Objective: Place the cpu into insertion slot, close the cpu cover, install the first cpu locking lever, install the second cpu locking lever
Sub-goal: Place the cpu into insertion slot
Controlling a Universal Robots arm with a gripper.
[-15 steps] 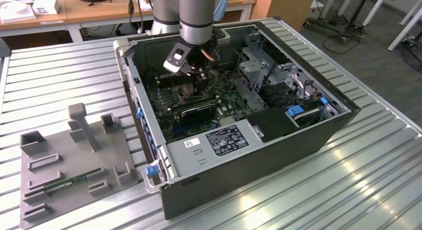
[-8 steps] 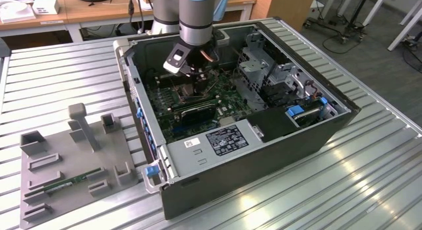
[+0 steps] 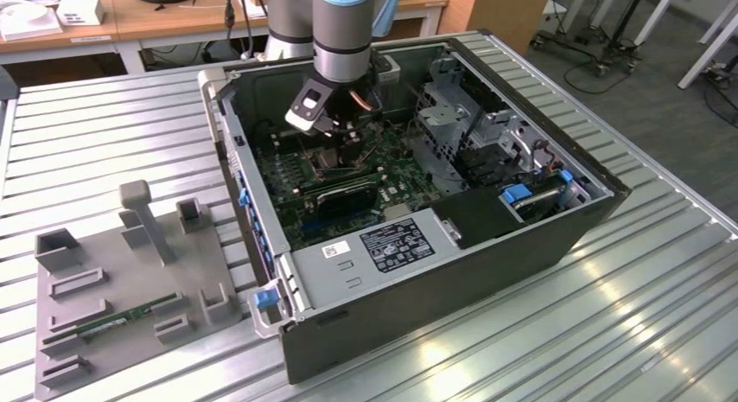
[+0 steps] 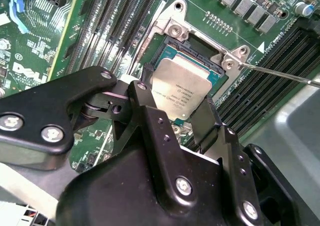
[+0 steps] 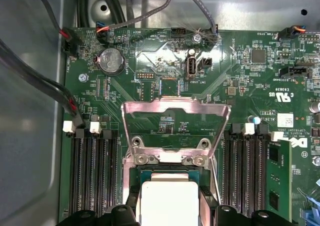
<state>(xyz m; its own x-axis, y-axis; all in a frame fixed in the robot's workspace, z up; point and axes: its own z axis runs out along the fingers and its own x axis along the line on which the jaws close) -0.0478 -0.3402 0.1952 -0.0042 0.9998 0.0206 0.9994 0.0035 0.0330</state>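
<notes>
In both wrist views my gripper is shut on the cpu, its black fingers pressed against two opposite edges of the silvery-topped chip. The cpu sits tilted right at the insertion slot, low over its black frame. I cannot tell if it is seated. The cpu cover stands flipped up, open behind the slot. A thin locking lever sticks out sideways from the socket bracket. In the exterior view the gripper is down inside the open computer case.
Black memory slots flank the socket on both sides, with a memory stick seated in one. Cables run along the case wall. On the exterior view's left a grey fixture tray holds another memory stick. Drive cages fill the case's right.
</notes>
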